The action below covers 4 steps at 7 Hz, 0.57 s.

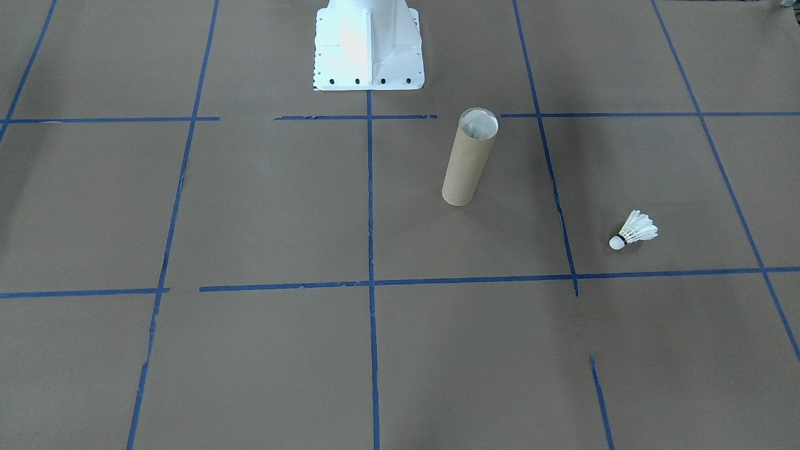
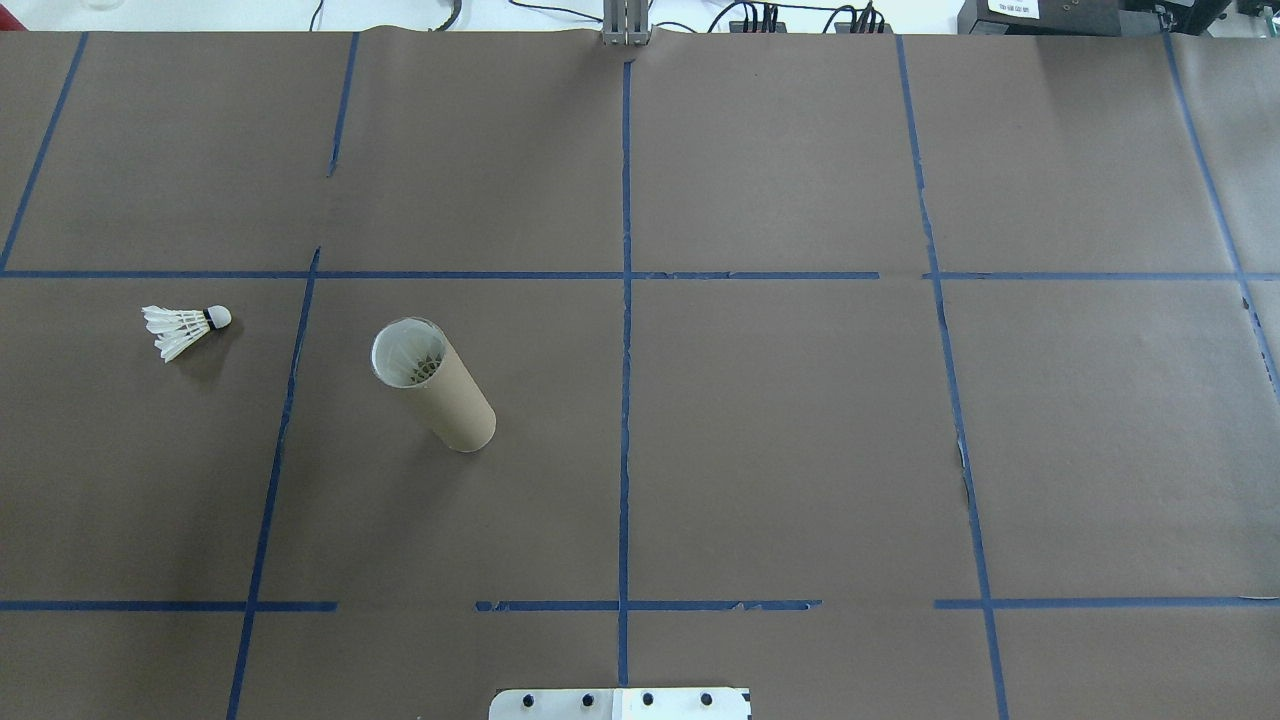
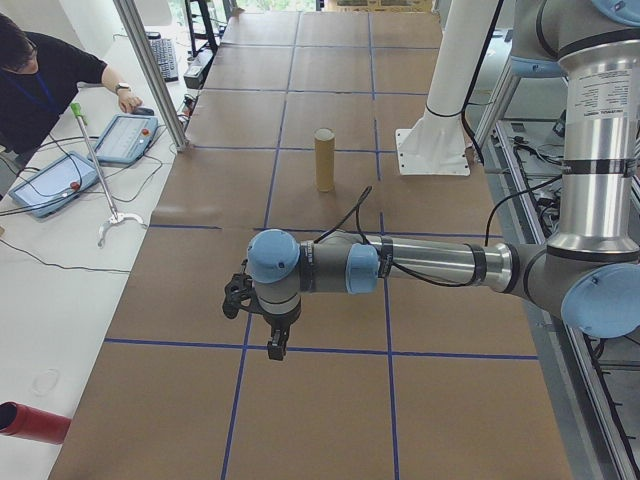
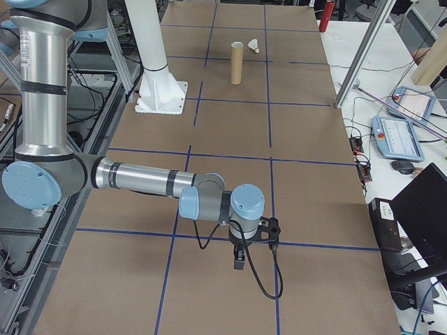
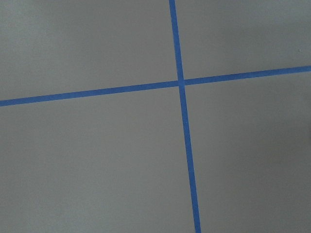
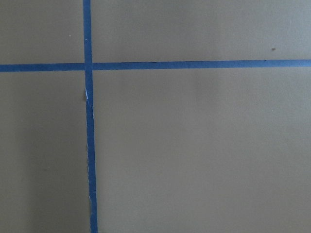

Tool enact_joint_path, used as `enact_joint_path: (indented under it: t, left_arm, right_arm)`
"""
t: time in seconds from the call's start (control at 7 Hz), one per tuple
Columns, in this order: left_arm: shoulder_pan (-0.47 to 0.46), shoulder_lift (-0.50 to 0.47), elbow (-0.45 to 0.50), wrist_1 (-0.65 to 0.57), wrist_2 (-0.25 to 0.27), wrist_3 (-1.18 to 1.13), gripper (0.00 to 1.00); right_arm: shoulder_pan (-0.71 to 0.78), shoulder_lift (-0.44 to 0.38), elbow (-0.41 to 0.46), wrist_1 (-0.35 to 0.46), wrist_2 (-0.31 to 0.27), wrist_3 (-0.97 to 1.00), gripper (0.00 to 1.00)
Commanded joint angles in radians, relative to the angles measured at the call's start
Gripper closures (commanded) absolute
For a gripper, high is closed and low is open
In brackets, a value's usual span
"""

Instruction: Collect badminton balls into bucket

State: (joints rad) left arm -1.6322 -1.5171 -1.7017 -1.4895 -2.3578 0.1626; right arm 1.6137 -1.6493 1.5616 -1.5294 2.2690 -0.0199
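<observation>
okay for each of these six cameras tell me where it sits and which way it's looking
Front-facing: across the table, looking steeply down; tube, shuttlecock, white pedestal.
Overhead: behind the robot, looking forward and down; no arm shows.
Exterior left: left table end; left arm near, a person far.
Exterior right: right table end; right arm near.
Left wrist: straight down at blue tape.
Right wrist: likewise.
Front-facing and overhead share tube and shuttlecock.

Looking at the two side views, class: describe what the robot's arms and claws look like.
Both arms are silver metal tubes with pale blue joint caps and grey joint housings. The left arm ends in a black claw, with a black cable looping along its wrist. The right arm ends in a black claw trailing a black cable.
</observation>
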Motion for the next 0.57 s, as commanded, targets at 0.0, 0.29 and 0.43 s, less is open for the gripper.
enact_joint_path:
  t: [0.0, 0.29, 0.43]
  left_arm:
    - [0.0, 0.0, -0.009, 0.0, 0.003, 0.005, 0.0]
    - [0.0, -0.002, -0.036, 0.0, 0.005, 0.0, 0.0]
    - [0.0, -0.027, -0.038, -0.003, 0.003, -0.005, 0.0]
  right_arm:
    - [0.0, 0.0, 0.0, 0.0, 0.0, 0.0, 0.0]
    - [0.0, 0.0, 0.0, 0.0, 0.0, 0.0, 0.0]
    - [0.0, 0.0, 0.0, 0.0, 0.001, 0.0, 0.0]
